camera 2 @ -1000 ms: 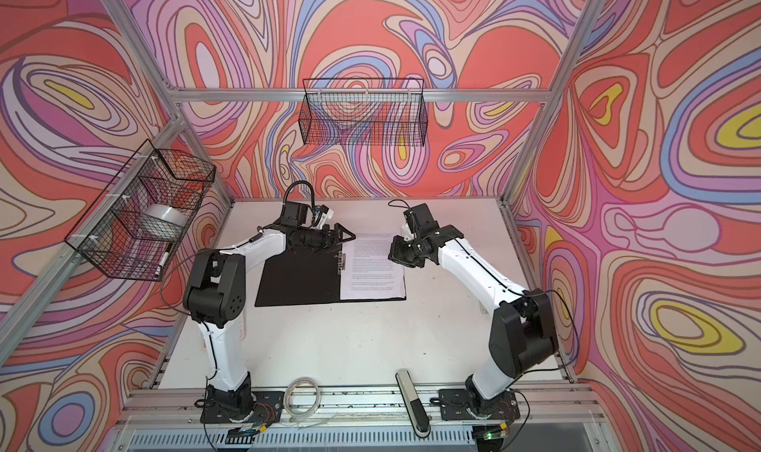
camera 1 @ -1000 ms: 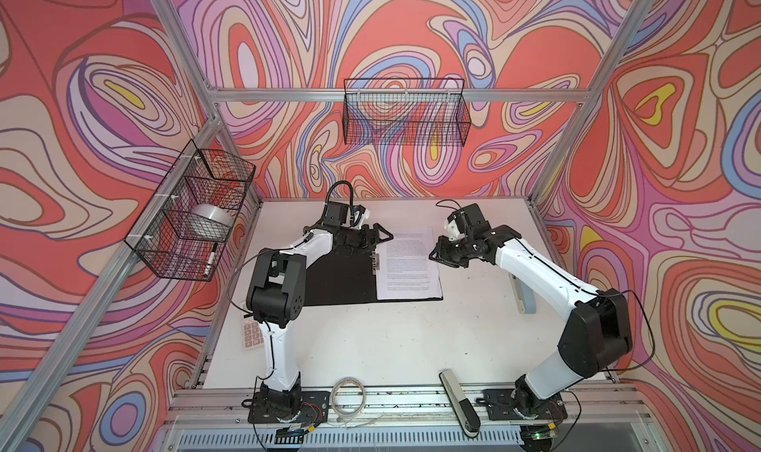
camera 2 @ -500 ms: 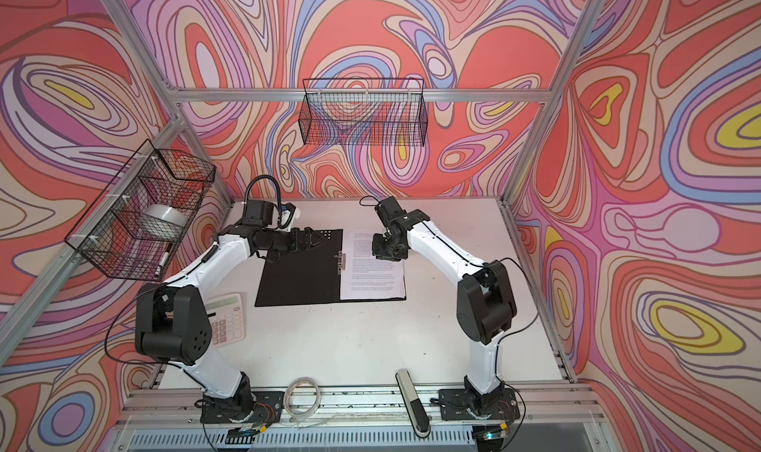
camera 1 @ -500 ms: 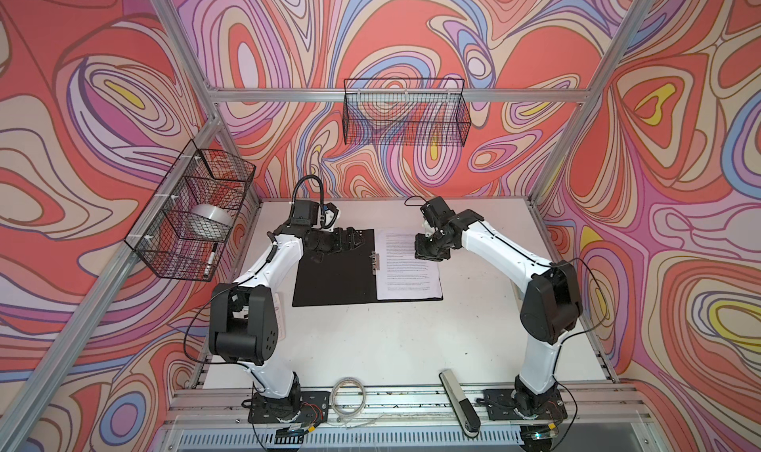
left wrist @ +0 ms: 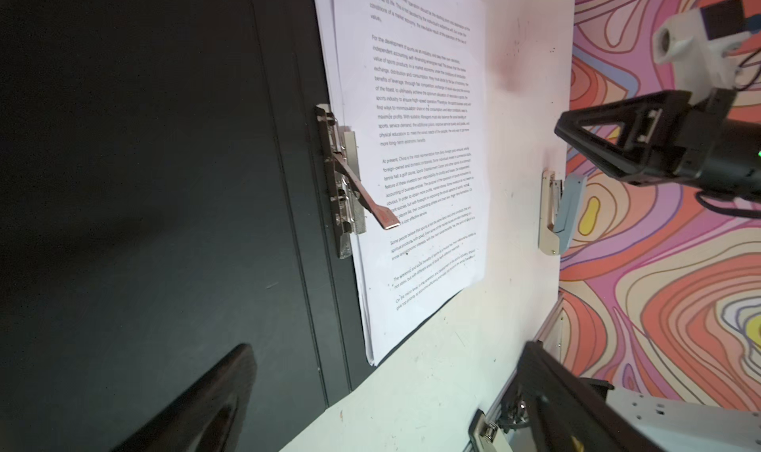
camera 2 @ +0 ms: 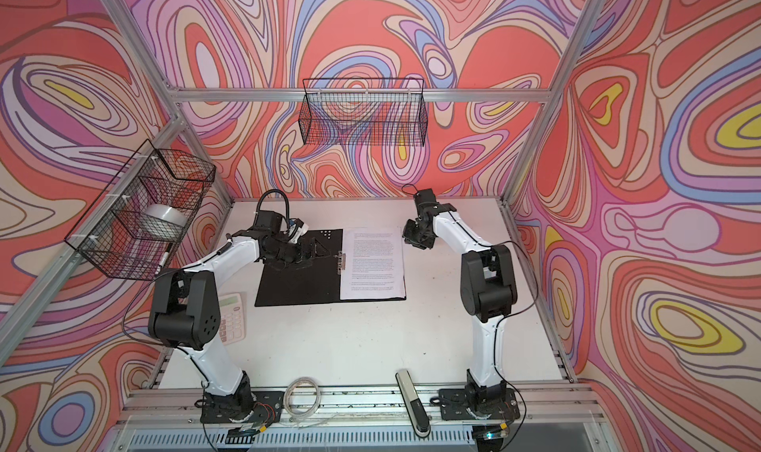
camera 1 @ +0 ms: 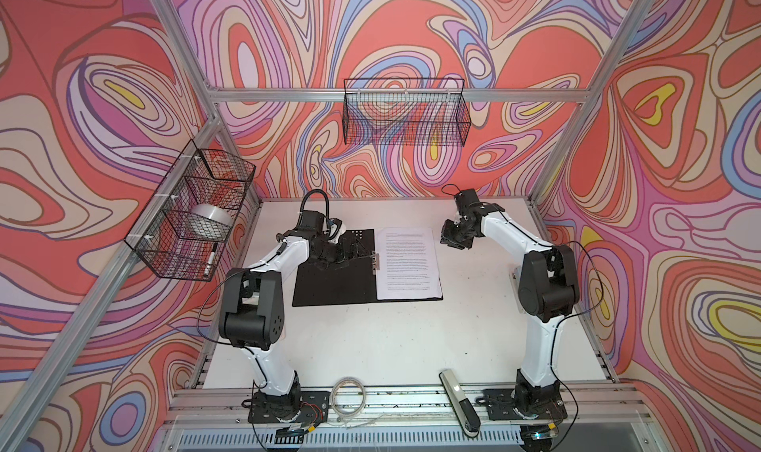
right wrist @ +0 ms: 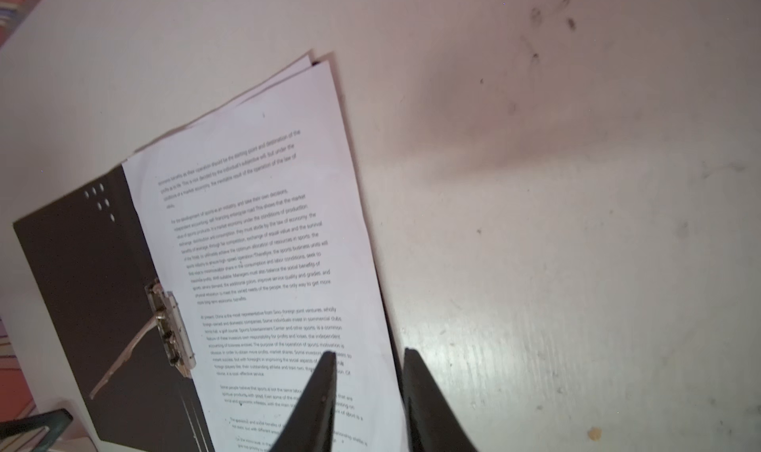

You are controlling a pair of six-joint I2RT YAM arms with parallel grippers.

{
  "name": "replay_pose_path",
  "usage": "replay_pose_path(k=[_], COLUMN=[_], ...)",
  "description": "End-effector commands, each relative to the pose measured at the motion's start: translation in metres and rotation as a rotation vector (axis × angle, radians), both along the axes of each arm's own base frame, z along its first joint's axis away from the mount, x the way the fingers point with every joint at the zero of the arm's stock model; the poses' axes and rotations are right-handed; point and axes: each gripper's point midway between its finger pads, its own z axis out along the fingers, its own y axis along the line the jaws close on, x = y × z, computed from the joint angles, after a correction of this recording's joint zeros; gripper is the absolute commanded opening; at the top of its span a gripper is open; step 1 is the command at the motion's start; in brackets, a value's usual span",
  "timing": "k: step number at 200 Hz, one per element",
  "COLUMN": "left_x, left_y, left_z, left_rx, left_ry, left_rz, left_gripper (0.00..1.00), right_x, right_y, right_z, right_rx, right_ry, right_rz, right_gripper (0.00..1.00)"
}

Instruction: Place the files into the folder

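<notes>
Fingers (left wrist: pixel 206 400) of the left gripper (camera 1: pixel 356 250) stand wide apart, hovering low over the matte black left leaf of the folder (camera 1: pixel 329 285), which lies open and flat at the far middle of the table (camera 1: pixel 391 347). Its white forearm reaches rightward from a bent black elbow. The right gripper (right wrist: pixel 366 355), its black wedge-shaped fingers a narrow gap apart, hangs near the right edge of the files (camera 1: pixel 407 264), forearm angled down and leftward. Those smooth white printed sheets lie on the folder's right leaf, beside the shiny metal clip (left wrist: pixel 344 182), whose lever is tilted up.
</notes>
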Motion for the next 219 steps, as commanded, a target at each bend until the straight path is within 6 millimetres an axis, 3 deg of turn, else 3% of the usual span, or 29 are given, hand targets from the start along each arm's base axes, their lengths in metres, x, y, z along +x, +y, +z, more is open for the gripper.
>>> replay_pose_path(k=[1, 77, 131, 219], left_x=[-0.001, 0.004, 0.023, 0.039], left_y=[-0.018, -0.05, -0.07, -0.07], left_z=[0.011, 0.005, 0.0, 0.006], left_rx=[-0.094, -0.142, -0.169, -0.148], left_ry=[0.008, 0.079, 0.104, 0.067], left_rz=[-0.056, -0.125, -0.121, -0.107], left_gripper=[1.0, 1.0, 1.0, 1.0], right_x=[0.015, 0.051, 0.054, 0.054], right_y=[0.015, 0.018, 0.023, 0.033], right_z=[-0.01, -0.04, -0.055, -0.061], right_rx=[0.066, 0.153, 0.173, 0.208], right_ry=[-0.017, -0.037, -0.024, -0.001], right_rz=[0.03, 0.024, 0.049, 0.101], right_gripper=[0.3, 0.3, 0.3, 0.3])
